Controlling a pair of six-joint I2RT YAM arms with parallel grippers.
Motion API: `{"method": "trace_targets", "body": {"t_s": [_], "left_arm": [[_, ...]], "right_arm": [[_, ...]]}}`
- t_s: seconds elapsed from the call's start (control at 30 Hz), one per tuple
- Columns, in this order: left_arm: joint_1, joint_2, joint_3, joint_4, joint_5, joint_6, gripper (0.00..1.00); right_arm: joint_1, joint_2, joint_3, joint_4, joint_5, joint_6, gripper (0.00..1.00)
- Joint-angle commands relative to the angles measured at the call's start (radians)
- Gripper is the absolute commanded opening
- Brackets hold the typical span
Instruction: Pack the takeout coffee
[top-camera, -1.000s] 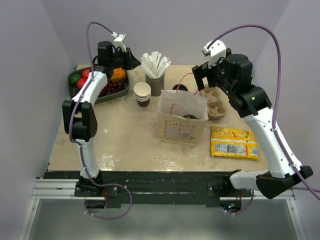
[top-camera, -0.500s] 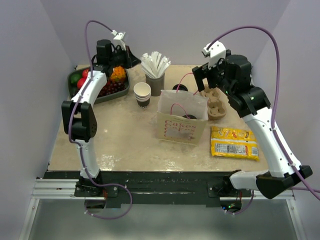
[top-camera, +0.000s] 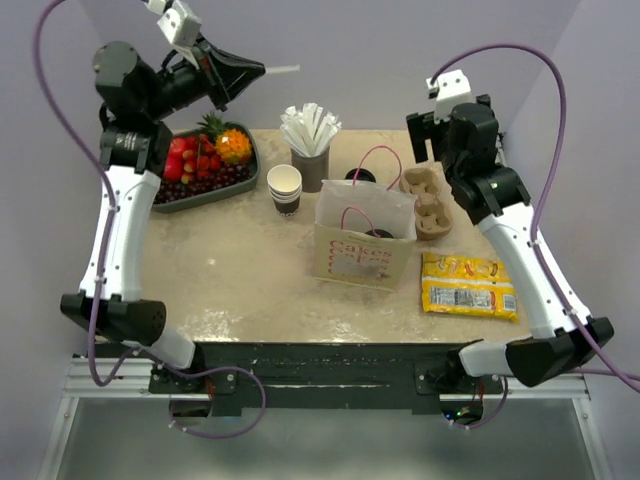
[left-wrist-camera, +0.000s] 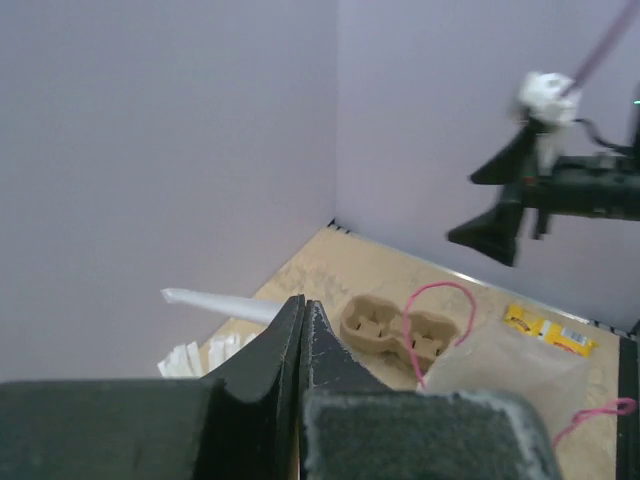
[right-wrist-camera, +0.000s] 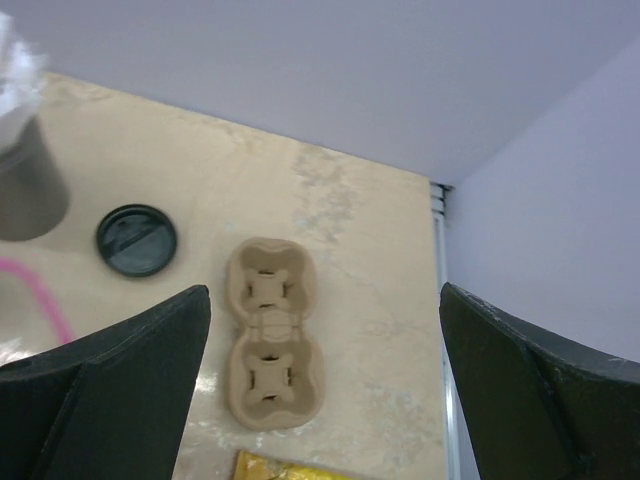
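**Left jaws:** pressed together on a white straw (left-wrist-camera: 220, 303). The straw juts out sideways past the tips. They are raised high above the surface (top-camera: 240, 285), well to the left of and behind the paper bag (top-camera: 362, 250).

**Right jaws:** spread wide with nothing between them, hanging in the air behind and to the right of the bag.

**Takeout coffee** (top-camera: 361, 177): a dark cup with its black lid on. It stands upright inside the bag, apart from both sets of jaws.

**Cup carrier** (top-camera: 428, 205): brown pulp with two cells, lying flat just beside the bag's back right corner.

**Straw holder** (top-camera: 311, 168): a grey cup full of white straws, behind the bag to its left.

**Stack of cups** (top-camera: 285, 190): white-rimmed and lidless, near the bag's left side.

**Fruit tray** (top-camera: 215, 194): a dark tray holding red, orange and dark fruit, well to the left of the bag.

**Yellow packet** (top-camera: 468, 284): lying flat, just right of the bag's front.

**Paper bag:** standing open, with pink cord handles and pink lettering.
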Motion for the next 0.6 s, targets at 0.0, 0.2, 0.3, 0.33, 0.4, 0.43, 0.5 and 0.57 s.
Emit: {"method": "trace_targets", "body": {"t_s": [0.0, 0.2, 0.3, 0.33, 0.4, 0.43, 0.5, 0.57], "left_arm": [[0.006, -0.076, -0.02, 0.089, 0.196, -0.089, 0.0], [0.005, -0.168, -0.089, 0.216, 0.355, -0.272, 0.0], [0.001, -0.221, -0.169, 0.27, 0.414, -0.357, 0.0], [-0.002, -0.234, -0.206, 0.271, 0.424, -0.364, 0.0], [-0.021, -0.26, -0.238, 0.261, 0.451, -0.375, 0.0], [-0.032, -0.264, -0.267, 0.247, 0.451, -0.37, 0.0], [-0.086, -0.292, -0.301, 0.187, 0.428, -0.309, 0.0], [-0.158, -0.304, -0.318, 0.027, 0.39, -0.179, 0.0]], "right_arm": [[-0.096, 0.062, 0.08, 0.046, 0.116, 0.069, 0.99], [-0.137, 0.079, 0.051, 0.041, 0.061, 0.112, 0.99], [-0.144, 0.076, 0.03, 0.051, 0.044, 0.117, 0.99], [-0.149, 0.076, 0.028, 0.054, 0.039, 0.119, 0.99], [-0.152, 0.076, 0.017, 0.055, 0.027, 0.12, 0.99], [-0.152, 0.074, 0.013, 0.055, 0.024, 0.122, 0.99], [-0.15, 0.07, -0.001, 0.057, 0.019, 0.123, 0.99], [-0.152, 0.07, -0.01, 0.058, 0.027, 0.12, 0.99]]}}
